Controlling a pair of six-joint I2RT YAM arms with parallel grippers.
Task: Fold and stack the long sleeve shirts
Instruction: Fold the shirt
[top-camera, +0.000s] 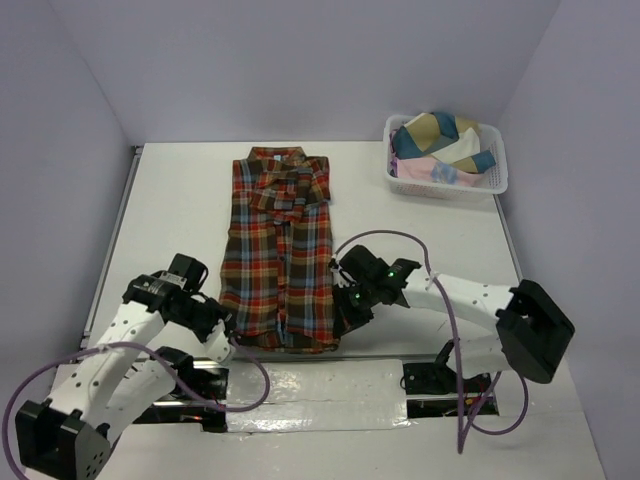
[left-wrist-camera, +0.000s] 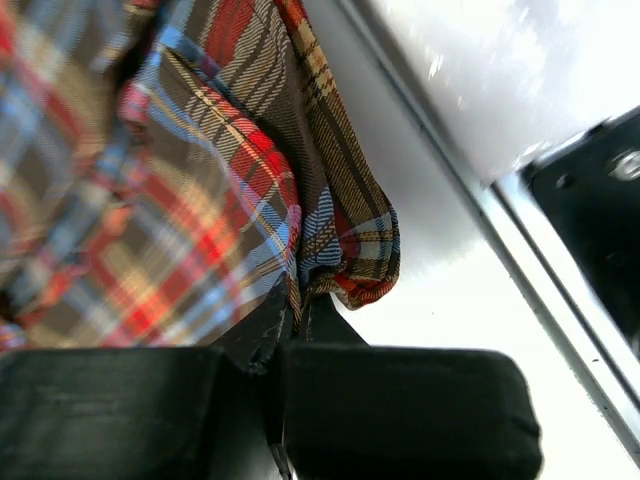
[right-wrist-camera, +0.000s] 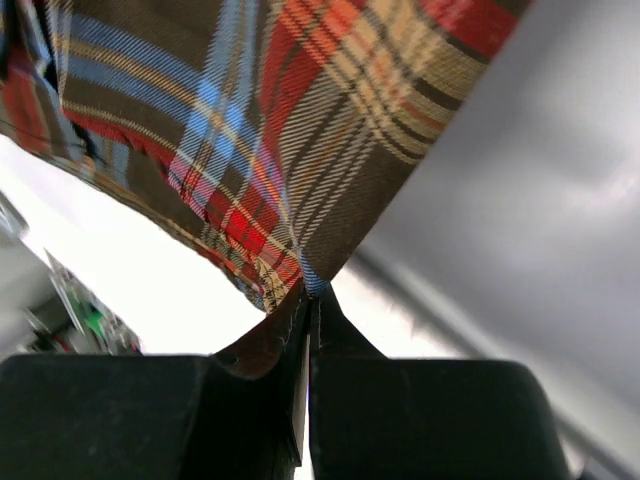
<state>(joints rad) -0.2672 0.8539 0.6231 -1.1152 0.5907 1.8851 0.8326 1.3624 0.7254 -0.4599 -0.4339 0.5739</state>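
Note:
The plaid long sleeve shirt lies on the white table as a narrow strip, collar at the far end, sleeves folded in. My left gripper is shut on the shirt's near left hem corner; the left wrist view shows the cloth pinched between the fingertips. My right gripper is shut on the near right hem corner; the right wrist view shows the plaid cloth rising from the closed tips. Both corners are lifted slightly off the table.
A white lattice basket at the far right holds more folded cloth in tan, blue and pink. A shiny metal strip runs along the near table edge between the arm bases. Grey walls enclose the table.

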